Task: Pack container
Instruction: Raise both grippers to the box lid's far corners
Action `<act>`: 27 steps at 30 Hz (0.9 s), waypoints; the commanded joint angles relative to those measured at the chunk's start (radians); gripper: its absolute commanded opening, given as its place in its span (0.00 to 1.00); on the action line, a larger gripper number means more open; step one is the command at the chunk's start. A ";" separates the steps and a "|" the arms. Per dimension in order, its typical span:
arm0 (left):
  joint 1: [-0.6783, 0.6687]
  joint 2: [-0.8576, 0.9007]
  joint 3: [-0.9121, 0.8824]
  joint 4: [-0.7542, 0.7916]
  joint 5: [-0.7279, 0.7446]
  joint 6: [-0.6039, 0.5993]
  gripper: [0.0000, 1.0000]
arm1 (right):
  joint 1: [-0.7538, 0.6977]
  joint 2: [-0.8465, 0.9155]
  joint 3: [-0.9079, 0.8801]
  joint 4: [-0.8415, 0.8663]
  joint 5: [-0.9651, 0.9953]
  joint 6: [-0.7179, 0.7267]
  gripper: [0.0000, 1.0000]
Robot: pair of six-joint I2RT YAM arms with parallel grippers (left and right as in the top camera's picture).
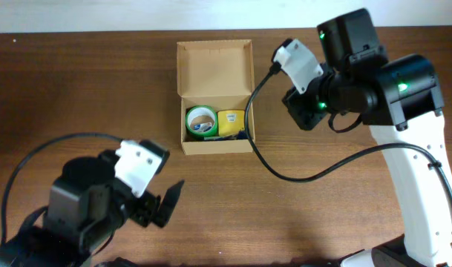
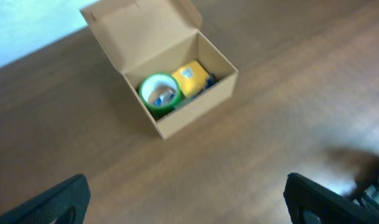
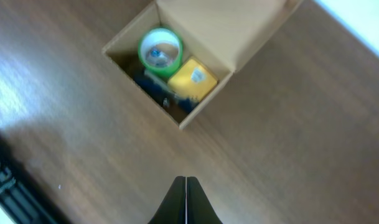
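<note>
We see the open cardboard box point(image 1: 214, 70) on the wooden surface point(image 1: 77, 81), well ahead of our wide-spread, empty left fingers point(image 2: 58, 199) and pressed-together right fingers point(image 3: 177, 205), holding a green tape roll point(image 1: 201, 121), a yellow labelled block point(image 1: 230, 120) and something dark blue point(image 3: 158, 93) too blurred to name.

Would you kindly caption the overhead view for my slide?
Open cardboard box holding a green roll and a yellow item; left tool open, right tool shut, both clear of it.
</note>
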 commanded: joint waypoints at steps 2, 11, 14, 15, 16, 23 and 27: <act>-0.002 0.089 0.013 0.072 -0.064 0.020 1.00 | -0.008 -0.056 -0.071 0.007 -0.017 0.009 0.04; 0.135 0.380 0.013 0.295 0.034 0.005 1.00 | -0.034 -0.051 -0.097 0.058 -0.017 0.009 0.04; 0.216 0.464 0.013 0.362 0.143 0.005 1.00 | -0.069 -0.038 -0.097 0.071 -0.019 0.010 0.04; 0.241 0.494 0.013 0.378 0.155 0.005 1.00 | -0.083 -0.029 -0.097 0.076 -0.027 0.010 0.04; 0.267 0.524 0.013 0.392 0.164 0.005 1.00 | -0.095 -0.023 -0.097 0.080 -0.045 0.013 0.04; 0.378 0.676 0.013 0.525 0.287 0.013 0.95 | -0.132 0.059 -0.097 0.158 -0.092 0.013 0.04; 0.428 0.740 0.013 0.646 0.350 0.011 0.64 | -0.131 0.136 -0.097 0.229 -0.092 0.013 0.04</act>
